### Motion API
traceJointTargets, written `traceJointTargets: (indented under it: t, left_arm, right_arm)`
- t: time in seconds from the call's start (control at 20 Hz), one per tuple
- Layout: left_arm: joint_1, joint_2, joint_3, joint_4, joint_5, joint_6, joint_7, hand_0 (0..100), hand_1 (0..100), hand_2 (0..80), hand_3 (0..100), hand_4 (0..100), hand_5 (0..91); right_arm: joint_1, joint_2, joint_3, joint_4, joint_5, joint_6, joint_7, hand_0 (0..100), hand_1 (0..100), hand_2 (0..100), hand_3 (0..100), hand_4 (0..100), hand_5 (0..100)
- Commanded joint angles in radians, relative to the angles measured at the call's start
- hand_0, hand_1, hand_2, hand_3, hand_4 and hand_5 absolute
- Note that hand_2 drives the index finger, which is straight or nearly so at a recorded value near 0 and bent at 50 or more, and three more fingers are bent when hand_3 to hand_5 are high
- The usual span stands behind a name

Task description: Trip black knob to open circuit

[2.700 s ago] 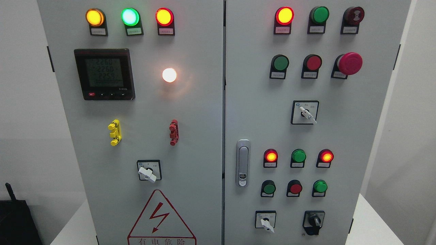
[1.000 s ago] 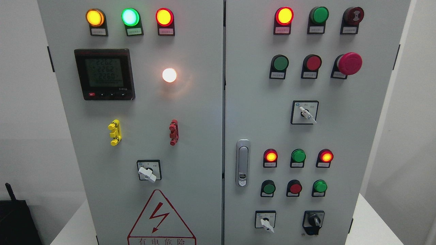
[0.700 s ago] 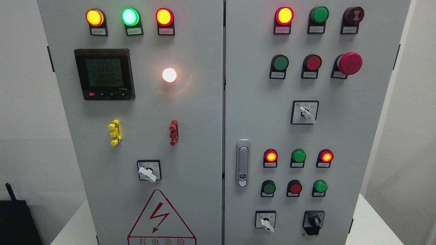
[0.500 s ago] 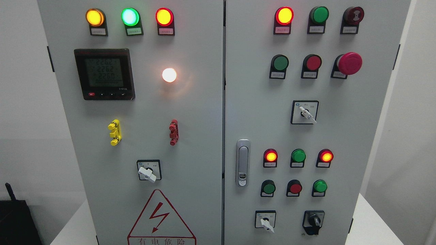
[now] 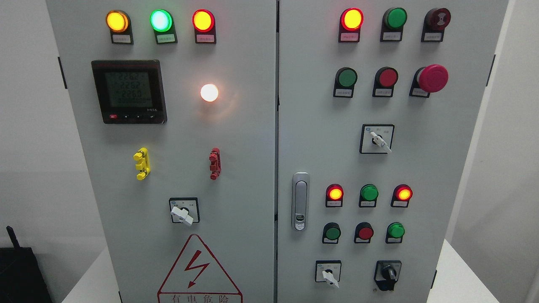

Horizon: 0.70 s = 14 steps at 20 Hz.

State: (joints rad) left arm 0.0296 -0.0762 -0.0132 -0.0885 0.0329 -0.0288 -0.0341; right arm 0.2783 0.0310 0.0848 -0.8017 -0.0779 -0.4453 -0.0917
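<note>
Robot hands: neither hand nor arm appears in the head view, so their finger state cannot be told.
Black knob (image 5: pixel 388 274): mounted at the lower right of the cabinet's right door (image 5: pixel 454 168), to the right of a white-handled switch (image 5: pixel 328 273); nothing touches it.
Knob direction: its grip bar runs roughly up and down (long axis near vertical, perhaps leaning slightly); which end is the pointer is too small to tell.
Cabinet (image 5: pixel 236 143): a grey two-door box standing on a white table (image 5: pixel 459 277); both doors are shut, with a silver latch (image 5: pixel 300 201) at the right door's left edge.
Left door contents: three lit lamps along the top, yellow (image 5: pixel 116 21), green (image 5: pixel 161 20) and red (image 5: pixel 203 20); a black meter (image 5: pixel 129 91); a glowing white lamp (image 5: pixel 209 92); a yellow clip (image 5: pixel 142 163); a red clip (image 5: pixel 215 163); a white selector (image 5: pixel 183 212).
Right door contents: a red mushroom button (image 5: pixel 432 78) and rows of red and green lamps and buttons.
Hidden or cut off: the warning triangle (image 5: pixel 199 271) is cropped by the bottom edge; the small labels are unreadable; a black object (image 5: pixel 21 273) at lower left is only partly in frame.
</note>
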Motion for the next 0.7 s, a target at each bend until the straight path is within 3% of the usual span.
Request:
traceJointTargets:
  t: [0.0,0.1,0.25,0.65]
  left_arm:
    - [0.0,-0.001,0.001,0.001,0.002,0.001,0.0,12,39,0.0,0,0,0.0]
    - [0.0,-0.001,0.001,0.001,0.002,0.001,0.0,12,39,0.0,0,0,0.0]
    - [0.0,-0.001,0.001,0.001,0.002,0.001,0.0,12,39,0.0,0,0,0.0]
    - [-0.002,-0.001,0.001,0.001,0.002,0.001,0.0,12,39,0.0,0,0,0.0]
  right_arm:
    - [0.001,-0.002,0.001,-0.028,-0.003,-0.067,-0.016,38,73,0,91,78,55]
    - [0.002,0.0,0.001,-0.051,-0.003,-0.113,-0.016,46,77,0,92,79,57]
    - [0.019,-0.002,0.001,-0.125,-0.003,-0.118,-0.016,60,83,0,93,80,60]
    - [0.027,-0.005,-0.002,-0.336,-0.005,-0.086,-0.033,69,86,0,94,82,64]
